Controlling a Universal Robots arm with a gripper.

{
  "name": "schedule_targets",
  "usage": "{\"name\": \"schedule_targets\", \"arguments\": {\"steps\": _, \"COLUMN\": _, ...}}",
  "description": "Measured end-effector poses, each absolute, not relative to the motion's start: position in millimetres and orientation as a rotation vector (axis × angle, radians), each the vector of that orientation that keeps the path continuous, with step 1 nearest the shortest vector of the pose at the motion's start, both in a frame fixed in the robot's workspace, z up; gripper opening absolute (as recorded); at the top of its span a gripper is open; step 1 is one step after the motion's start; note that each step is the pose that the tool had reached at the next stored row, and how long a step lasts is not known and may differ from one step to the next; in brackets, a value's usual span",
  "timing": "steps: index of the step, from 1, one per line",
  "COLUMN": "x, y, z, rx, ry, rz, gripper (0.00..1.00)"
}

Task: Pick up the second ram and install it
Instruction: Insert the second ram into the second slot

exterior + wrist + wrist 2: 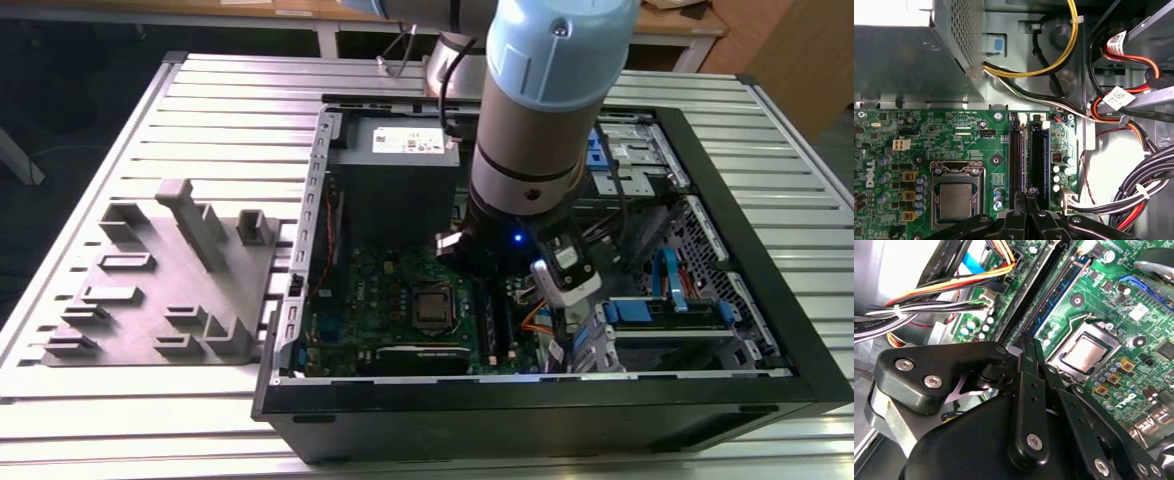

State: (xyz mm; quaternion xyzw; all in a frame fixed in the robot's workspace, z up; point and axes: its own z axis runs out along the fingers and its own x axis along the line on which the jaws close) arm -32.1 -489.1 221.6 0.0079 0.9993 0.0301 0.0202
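A ribbed metal table (pale, slatted) fills the exterior view. Beyond its far edge stand a wooden bench and, at the exterior view's right, a wooden cabinet.

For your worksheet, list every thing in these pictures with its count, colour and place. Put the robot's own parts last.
table: one, silver slatted metal, under everything
fixture: one, pale grey, on the table at the exterior view's left
case: one, black, open, on the table beside the fixture
power supply: one, grey metal box, inside the case
motherboard: one, green, on the case floor
CPU: one, silver, in its socket on the motherboard
slots: several, black and blue, beside the CPU
wires: many, yellow, black, white, red and orange, along the case wall
drive trays: blue, at the exterior view's right
arm: one, pale blue and grey, reaching down into the case
gripper: one, black, at the slots
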Motion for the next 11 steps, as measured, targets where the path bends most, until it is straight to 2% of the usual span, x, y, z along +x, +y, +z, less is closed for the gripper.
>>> {"name": "schedule_targets", "arguments": {"steps": 11, "x": -32.1, "y": -489.1, "z": 219.0, "rx": 0.025, "ry": 3.100, "rz": 0.093, "gripper": 0.08}}
